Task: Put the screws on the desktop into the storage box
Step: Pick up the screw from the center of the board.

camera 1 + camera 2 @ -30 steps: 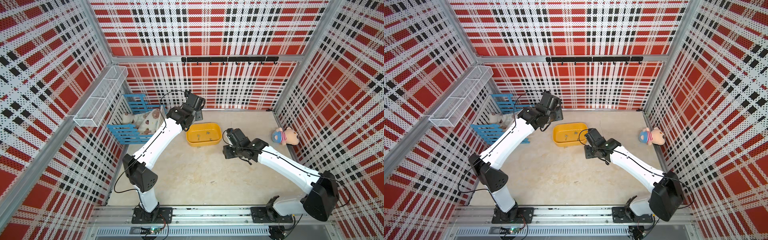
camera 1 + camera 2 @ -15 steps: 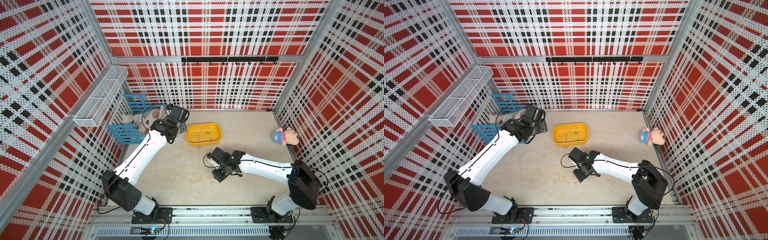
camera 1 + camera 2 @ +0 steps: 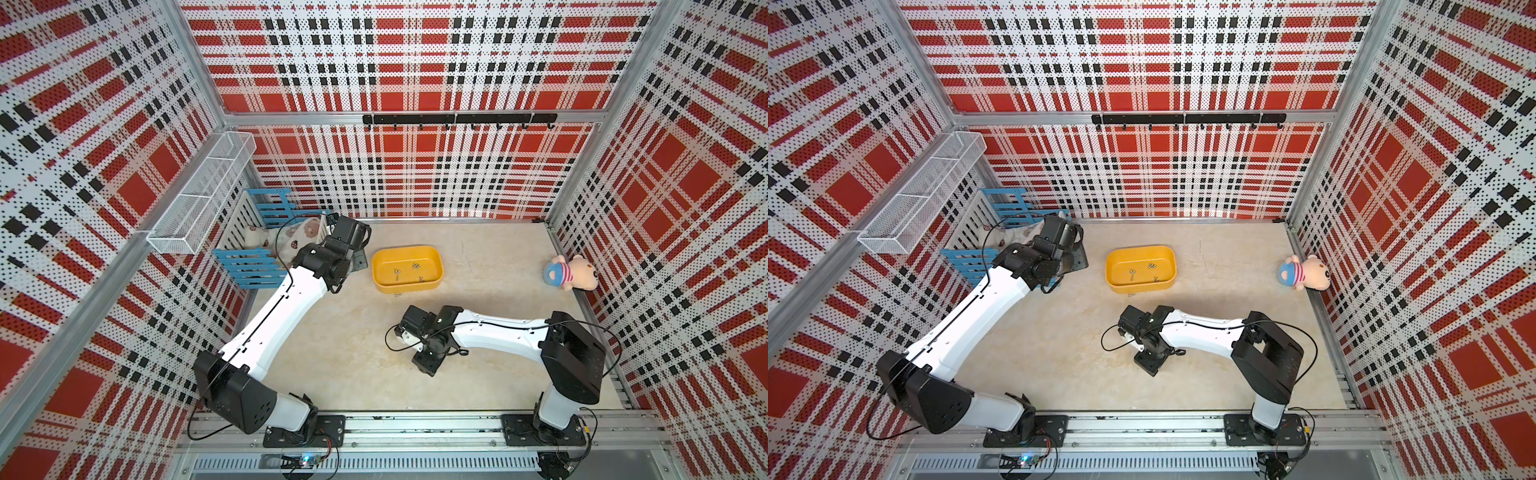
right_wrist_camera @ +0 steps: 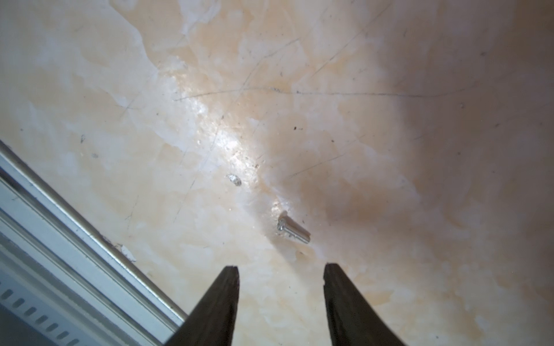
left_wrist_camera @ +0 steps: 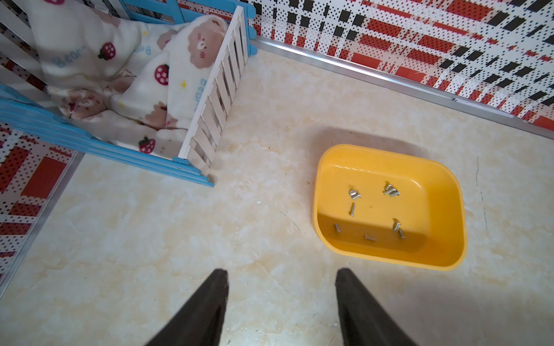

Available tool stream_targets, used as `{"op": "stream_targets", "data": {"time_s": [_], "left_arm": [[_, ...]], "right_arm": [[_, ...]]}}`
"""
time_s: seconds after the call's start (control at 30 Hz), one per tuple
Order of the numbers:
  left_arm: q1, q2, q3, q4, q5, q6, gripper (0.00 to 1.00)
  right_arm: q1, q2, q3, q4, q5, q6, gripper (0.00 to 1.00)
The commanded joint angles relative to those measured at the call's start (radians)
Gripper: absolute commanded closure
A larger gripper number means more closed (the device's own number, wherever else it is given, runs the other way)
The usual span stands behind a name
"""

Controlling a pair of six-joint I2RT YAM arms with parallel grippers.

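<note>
Lying before right tool (image 4: 280,266), screw (image 4: 292,230), unseen overhead

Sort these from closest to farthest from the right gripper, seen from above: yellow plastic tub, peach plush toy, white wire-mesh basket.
From the right gripper, in a top view:
1. Yellow plastic tub, in the middle.
2. Peach plush toy, far right side.
3. White wire-mesh basket, high up, far left.

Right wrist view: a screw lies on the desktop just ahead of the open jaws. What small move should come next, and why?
Probably lower the right arm's jaws forward over the screw until it sits between them, before closing. They stand open and empty, and the screw lies flat on the desktop just beyond their tips.
</note>
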State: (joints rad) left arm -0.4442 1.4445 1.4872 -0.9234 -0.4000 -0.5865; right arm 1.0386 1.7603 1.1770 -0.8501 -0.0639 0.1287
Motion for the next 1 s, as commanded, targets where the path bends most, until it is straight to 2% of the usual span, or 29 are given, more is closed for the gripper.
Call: {"op": "stream_targets", "data": {"time_s": [0.0,0.67,0.97], "left_arm": [[0.009,-0.03,-0.007,0.015,0.0,0.001,0.37],[0.019,-0.019,0.008,0.015,0.006,0.016,0.37],[0.02,-0.022,0.01,0.015,0.004,0.015,0.37]], "right_arm": [[0.007,0.028,0.022,-0.026,0.009,-0.033,0.48],[0.008,0.104,0.04,0.002,0.018,-0.054,0.55],[0.009,0.126,0.038,0.015,0.022,-0.041,0.66]]}}
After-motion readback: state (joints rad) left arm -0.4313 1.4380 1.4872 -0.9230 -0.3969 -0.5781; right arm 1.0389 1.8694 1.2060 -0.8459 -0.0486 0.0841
